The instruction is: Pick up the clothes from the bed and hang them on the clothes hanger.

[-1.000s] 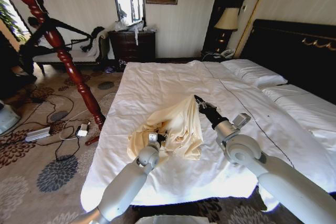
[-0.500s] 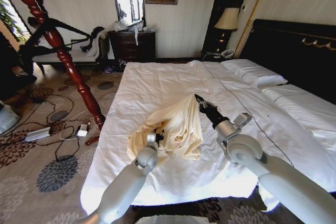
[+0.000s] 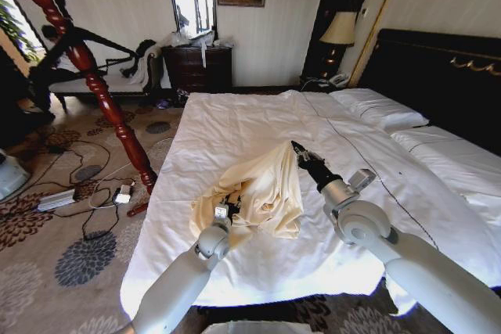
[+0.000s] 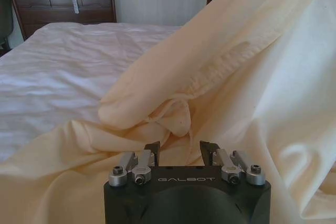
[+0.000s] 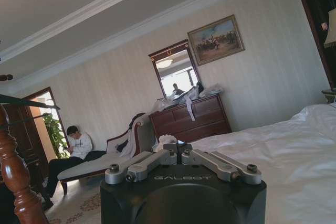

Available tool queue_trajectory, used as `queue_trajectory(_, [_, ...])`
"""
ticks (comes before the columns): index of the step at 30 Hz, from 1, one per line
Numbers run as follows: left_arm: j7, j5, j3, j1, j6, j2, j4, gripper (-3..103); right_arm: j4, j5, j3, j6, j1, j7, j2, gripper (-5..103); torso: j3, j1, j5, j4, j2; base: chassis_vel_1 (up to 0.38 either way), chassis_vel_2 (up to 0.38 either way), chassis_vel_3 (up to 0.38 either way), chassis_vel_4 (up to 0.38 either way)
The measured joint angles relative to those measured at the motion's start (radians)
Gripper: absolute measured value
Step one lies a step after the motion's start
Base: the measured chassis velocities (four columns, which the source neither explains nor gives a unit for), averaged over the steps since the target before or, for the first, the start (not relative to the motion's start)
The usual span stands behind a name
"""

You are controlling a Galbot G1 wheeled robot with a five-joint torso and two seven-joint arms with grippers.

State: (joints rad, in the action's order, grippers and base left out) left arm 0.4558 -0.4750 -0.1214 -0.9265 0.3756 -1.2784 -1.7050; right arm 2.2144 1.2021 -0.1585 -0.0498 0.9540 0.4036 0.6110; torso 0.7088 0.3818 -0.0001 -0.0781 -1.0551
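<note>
1. While the clothes (image 3: pixel 262 193) lie heaped on the bed (image 3: pixel 235 127), the right gripper (image 3: pixel 297 149) is at their highest point, and the cream fabric hangs down from it like a small tent.
2. From the right wrist camera its fingers (image 5: pixel 168 156) are pressed together at the tips, so it seems closed on a pinch of the clothes, though the cloth itself is hidden there.
3. The left gripper (image 4: pixel 181 149) is low, just before the folds of the clothes (image 4: pixel 220 93); its jaws stand apart with a narrow gap and hold nothing.
4. Far to the left of both grippers stands a red-brown wooden coat stand (image 3: pixel 86 68), on the carpet beside the bed.
</note>
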Motion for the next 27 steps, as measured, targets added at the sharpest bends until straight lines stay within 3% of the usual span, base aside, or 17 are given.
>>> queue_trajectory(9, [-0.008, 0.001, 0.015, 0.017, -0.003, -0.028, 0.039, 44, -0.003, -0.001, 0.005, 0.0, 0.0, 0.0, 0.002, 0, 0.0, 0.0, 0.0001, 0.0002, 0.0, 0.0, 0.0, 0.0, 0.0])
queue_trajectory(20, [-0.021, 0.026, 0.014, 0.038, -0.014, -0.131, 0.132, 39, -0.005, -0.001, 0.013, 0.0, -0.014, -0.002, 0.002, 0, 0.0, 0.0, 0.0001, 0.0001, 0.0, 0.0, 0.0, 0.0, 0.0])
queue_trajectory(24, [-0.021, 0.034, 0.012, 0.04, -0.014, -0.142, 0.144, 45, 0.001, 0.0, 0.009, 0.0, -0.013, -0.002, 0.0, 0, 0.0, 0.0, 0.0002, 0.0001, 0.0, 0.0, 0.0, 0.0, 0.0])
queue_trajectory(27, [-0.02, 0.037, 0.013, 0.04, -0.015, -0.146, 0.148, 42, 0.004, 0.001, 0.006, 0.0, -0.013, -0.002, -0.001, 0, 0.0, 0.0, 0.0002, 0.0002, 0.0, 0.0, 0.0, 0.0, 0.0])
